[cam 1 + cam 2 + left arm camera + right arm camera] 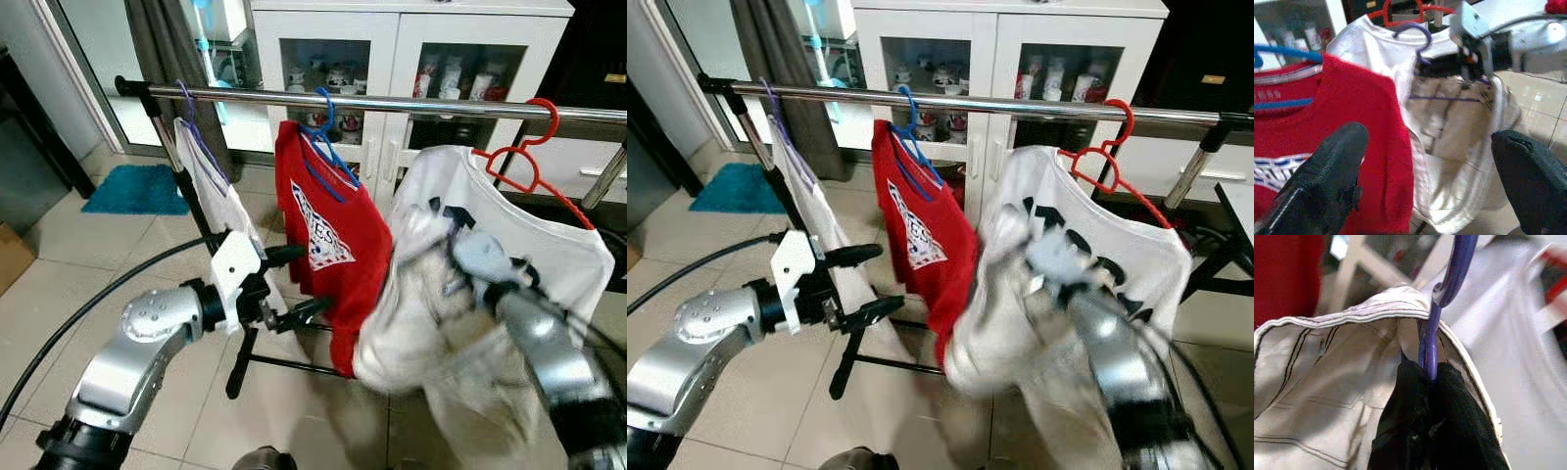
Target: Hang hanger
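My right gripper (1425,374) is shut on the neck of a purple hanger (1429,342) that carries a cream garment (411,333). It holds them below the steel rail (411,104), in front of a white shirt (568,255) that hangs on a red hanger (524,162). A red shirt (328,235) on a blue hanger (328,147) hangs to the left of it. At the rail's left end, a white garment (211,186) hangs on another purple hanger (196,122). My left gripper (302,284) stands open beside the red shirt, with nothing between its fingers.
A white cabinet (402,44) with glass doors stands behind the rail. The rack's black post and foot (240,362) are below my left arm. A black cable (88,313) arcs over the tiled floor. A blue mat (137,189) lies at far left.
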Available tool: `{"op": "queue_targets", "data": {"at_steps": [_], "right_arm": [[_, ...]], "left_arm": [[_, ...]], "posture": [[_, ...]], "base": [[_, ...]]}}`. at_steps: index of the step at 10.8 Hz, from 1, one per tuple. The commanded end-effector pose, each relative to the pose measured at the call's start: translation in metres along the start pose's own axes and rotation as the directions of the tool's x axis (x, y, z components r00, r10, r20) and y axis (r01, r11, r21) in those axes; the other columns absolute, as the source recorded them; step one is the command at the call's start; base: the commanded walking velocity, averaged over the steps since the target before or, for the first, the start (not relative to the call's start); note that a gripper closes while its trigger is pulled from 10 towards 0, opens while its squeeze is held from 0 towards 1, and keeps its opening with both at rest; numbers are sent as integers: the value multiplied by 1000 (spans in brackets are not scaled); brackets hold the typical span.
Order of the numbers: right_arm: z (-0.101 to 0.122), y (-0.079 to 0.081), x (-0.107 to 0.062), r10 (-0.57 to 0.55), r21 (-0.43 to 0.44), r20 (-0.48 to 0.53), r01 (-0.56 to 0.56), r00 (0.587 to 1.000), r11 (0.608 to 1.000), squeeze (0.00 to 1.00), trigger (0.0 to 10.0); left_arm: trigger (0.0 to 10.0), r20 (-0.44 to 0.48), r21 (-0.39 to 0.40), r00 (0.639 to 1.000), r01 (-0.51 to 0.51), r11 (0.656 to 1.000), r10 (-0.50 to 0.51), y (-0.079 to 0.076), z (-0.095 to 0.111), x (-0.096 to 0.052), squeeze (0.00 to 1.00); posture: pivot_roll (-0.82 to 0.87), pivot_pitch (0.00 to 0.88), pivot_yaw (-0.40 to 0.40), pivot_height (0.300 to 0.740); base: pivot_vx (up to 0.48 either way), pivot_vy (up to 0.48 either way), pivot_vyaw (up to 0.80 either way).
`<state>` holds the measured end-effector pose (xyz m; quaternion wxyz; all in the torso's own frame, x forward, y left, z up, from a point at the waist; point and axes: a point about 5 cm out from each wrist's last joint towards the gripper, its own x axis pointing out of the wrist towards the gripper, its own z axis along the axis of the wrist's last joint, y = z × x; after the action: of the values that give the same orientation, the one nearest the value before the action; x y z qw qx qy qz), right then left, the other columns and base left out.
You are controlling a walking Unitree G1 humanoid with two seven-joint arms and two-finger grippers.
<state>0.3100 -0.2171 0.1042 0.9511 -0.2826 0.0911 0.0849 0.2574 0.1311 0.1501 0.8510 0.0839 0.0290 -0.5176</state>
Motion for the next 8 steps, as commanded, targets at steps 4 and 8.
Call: {"op": "queue_targets", "data": {"at_steps": [4,8], "right_arm": [[71,-26,7,-195,139,281,161,940,977,0,10000],[88,-32,19,-294,316,275,203,915,927,0,10000]], "left_arm": [[10000,71,12,997,-20,1000,19,10,17,-1,75],[10000,96,33,995,-18,999,15,12,27,2,75]], "posture": [[-106,30,74,740],[-100,38,75,740]], "base": [[0,0,0],[0,0,0]]}}
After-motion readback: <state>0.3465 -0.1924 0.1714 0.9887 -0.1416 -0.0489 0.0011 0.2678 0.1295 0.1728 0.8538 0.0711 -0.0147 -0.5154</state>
